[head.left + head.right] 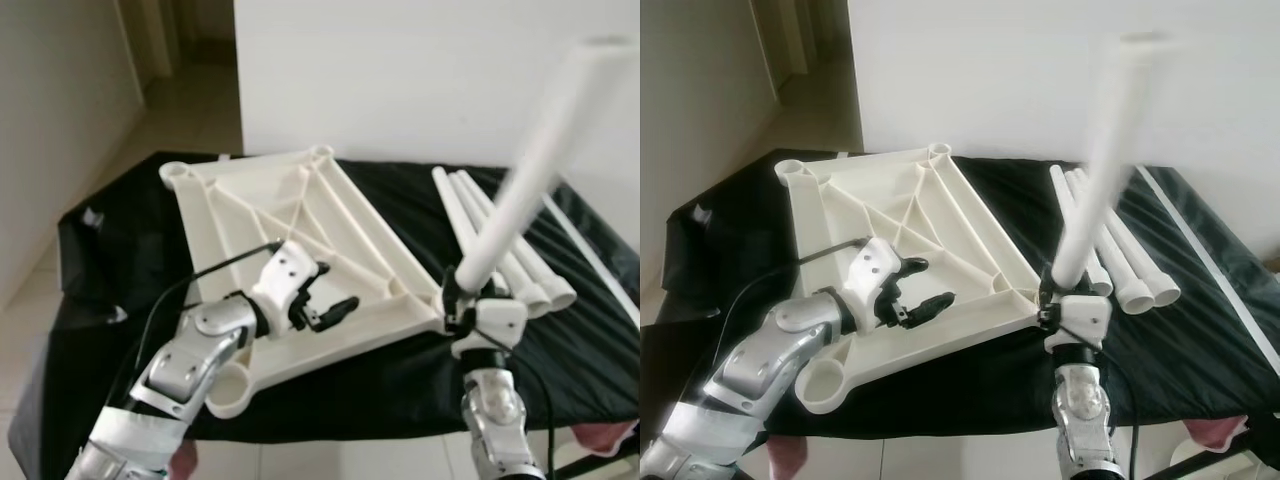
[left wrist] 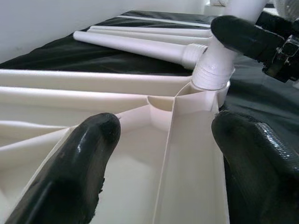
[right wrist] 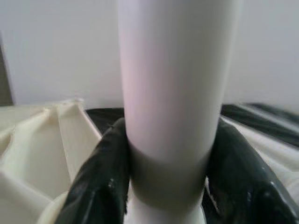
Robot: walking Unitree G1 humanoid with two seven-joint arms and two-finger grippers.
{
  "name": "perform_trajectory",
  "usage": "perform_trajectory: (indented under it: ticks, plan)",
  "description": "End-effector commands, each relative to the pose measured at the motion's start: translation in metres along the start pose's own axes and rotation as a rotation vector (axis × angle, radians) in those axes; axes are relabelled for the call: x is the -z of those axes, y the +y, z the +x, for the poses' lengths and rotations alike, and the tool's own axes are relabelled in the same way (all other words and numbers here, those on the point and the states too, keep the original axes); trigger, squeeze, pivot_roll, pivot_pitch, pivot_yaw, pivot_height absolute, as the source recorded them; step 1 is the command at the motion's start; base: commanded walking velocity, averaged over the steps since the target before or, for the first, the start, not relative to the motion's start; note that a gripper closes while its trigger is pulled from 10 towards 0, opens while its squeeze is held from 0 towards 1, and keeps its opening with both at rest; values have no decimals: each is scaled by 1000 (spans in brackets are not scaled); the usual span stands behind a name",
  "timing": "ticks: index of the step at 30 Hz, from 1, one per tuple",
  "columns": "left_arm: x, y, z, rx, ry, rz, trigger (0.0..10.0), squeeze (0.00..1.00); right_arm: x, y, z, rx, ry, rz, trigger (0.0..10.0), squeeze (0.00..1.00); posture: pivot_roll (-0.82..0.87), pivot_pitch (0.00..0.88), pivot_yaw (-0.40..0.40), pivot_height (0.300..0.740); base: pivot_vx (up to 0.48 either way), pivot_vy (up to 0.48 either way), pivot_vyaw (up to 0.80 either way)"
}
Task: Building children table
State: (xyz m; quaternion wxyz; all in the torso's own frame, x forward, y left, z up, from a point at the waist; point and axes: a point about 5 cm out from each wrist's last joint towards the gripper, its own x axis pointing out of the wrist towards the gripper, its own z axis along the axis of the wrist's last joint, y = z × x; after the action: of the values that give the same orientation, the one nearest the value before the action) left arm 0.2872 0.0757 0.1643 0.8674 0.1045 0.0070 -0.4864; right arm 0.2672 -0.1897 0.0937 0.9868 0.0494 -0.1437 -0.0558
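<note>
A white plastic tabletop lies upside down on a black cloth, its ribs and corner sockets facing up. My right gripper is shut on a white table leg that stands tilted in the near right corner socket; its fingers clamp the leg's lower end. My left gripper is open, its fingers above the tabletop, pointing toward that corner. Three more white legs lie side by side on the cloth to the right.
A long thin white strip lies on the cloth at the far right. A white wall stands behind the table, a doorway and pale floor at the back left. The cloth hangs over the table's near edge.
</note>
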Motion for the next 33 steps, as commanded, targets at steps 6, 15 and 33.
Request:
perform_trajectory:
  ticks: [6,15,33]
  plan:
    - [-2,-2,0,73,4,5,10000,0,49,-9,-31,47,340,153,10000,0,69,0,-1,740,0,0,0]
    - [-2,-2,1,66,-1,0,10000,0,53,-10,-29,-1,399,96,10000,0,67,0,-4,740,0,0,0]
    - [-4,1,0,58,-5,7,10000,0,46,-28,-1,-126,583,-70,10000,0,68,0,-4,740,0,0,0]
